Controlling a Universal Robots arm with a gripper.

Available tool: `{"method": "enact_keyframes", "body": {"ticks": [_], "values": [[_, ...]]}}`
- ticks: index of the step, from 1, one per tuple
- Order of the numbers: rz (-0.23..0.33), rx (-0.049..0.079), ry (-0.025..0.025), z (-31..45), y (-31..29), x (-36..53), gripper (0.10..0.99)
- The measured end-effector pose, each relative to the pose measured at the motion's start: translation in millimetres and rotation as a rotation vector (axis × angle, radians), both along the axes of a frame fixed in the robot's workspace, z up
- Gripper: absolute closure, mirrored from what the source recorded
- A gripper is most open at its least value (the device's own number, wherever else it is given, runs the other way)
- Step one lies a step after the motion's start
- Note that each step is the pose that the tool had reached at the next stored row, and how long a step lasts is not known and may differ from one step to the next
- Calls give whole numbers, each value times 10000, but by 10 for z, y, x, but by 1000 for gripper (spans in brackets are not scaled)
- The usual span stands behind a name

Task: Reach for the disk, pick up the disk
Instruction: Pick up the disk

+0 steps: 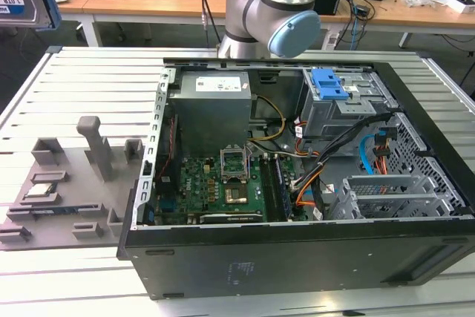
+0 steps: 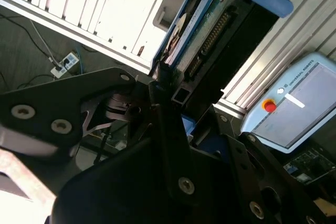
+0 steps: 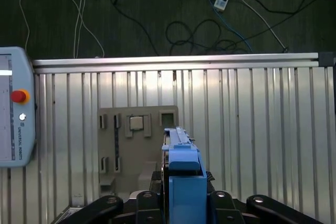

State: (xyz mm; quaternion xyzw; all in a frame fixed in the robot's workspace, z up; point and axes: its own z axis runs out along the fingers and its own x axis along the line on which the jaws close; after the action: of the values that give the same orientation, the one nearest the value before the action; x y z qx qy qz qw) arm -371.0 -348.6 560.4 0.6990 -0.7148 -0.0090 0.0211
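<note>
Gripper [image 3: 185, 205] closed narrow on disk [image 3: 180, 139], clamping it edge-on. Disk flat silver metal with blue plastic rail [image 3: 185, 178]; ribbed metal table [image 3: 262, 129] below gripper.

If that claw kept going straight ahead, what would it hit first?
Probably the grey fixture plate on the slatted table; the gripper holds the disk aimed there, though depth is unclear.

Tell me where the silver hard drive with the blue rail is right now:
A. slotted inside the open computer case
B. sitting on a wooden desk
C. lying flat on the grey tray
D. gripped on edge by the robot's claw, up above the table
D: in the first wrist view the disk stands on edge, clamped in the gripper, with the ribbed table and the grey tray beneath it, not touching.
</note>
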Motion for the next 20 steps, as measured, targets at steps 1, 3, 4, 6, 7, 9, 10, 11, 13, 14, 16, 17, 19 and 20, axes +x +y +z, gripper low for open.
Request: {"method": "enact_keyframes", "body": {"ticks": [1, 3, 4, 6, 7, 9, 10, 11, 13, 14, 16, 17, 19, 20], "values": [[0, 0, 1, 33, 1, 1, 722], [0, 0, 3, 72, 3, 3, 722], [0, 0, 3, 93, 4, 3, 722], [0, 0, 6, 128, 6, 5, 722], [0, 0, 7, 143, 7, 6, 722], [1, 0, 8, 174, 8, 7, 722], [0, 0, 10, 187, 9, 8, 722], [0, 0, 10, 196, 9, 8, 722], [0, 0, 11, 208, 9, 8, 722], [0, 0, 11, 208, 9, 8, 722], [0, 0, 11, 208, 9, 8, 722], [0, -1, 12, 208, 9, 8, 722], [1, -5, 11, 208, 9, 47, 722], [0, -10, 12, 208, 10, 112, 722]]}}
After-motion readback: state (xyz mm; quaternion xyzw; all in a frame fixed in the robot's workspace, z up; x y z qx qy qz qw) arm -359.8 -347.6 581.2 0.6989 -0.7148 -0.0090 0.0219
